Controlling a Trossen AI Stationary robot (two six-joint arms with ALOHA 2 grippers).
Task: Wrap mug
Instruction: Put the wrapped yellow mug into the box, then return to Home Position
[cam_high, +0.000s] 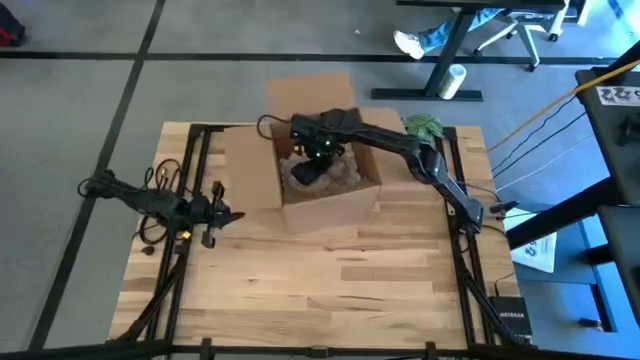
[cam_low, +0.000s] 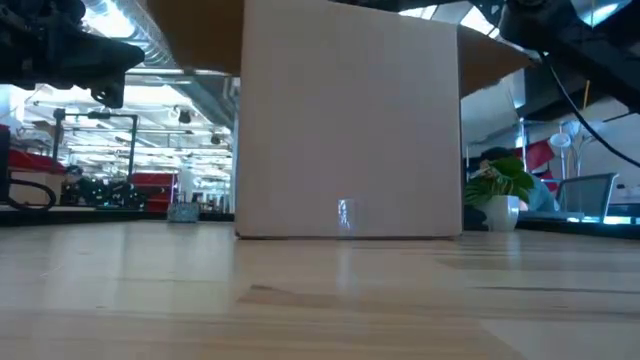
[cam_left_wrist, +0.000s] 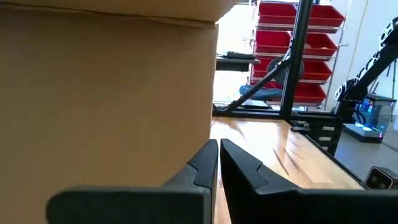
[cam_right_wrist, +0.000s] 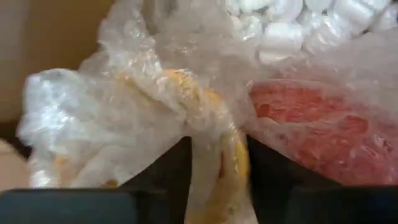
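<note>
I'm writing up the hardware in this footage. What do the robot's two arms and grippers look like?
Both arms are dark, slender and jointed, with black cables trailing along them. The left gripper ends in two black, wedge-shaped tapering fingers. The right gripper shows small green and yellowish lights near its wrist and has matching dark fingers.

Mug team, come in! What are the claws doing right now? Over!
Right claw down in the cardboard box, shut on bubble-wrapped mug. Left claw shut, empty, beside box. Packing peanuts around the bundle.

Matt cardboard box (cam_high: 325, 190) on pale grained wood table (cam_high: 330, 280); crinkled glossy bubble wrap (cam_right_wrist: 155, 106) inside.
</note>
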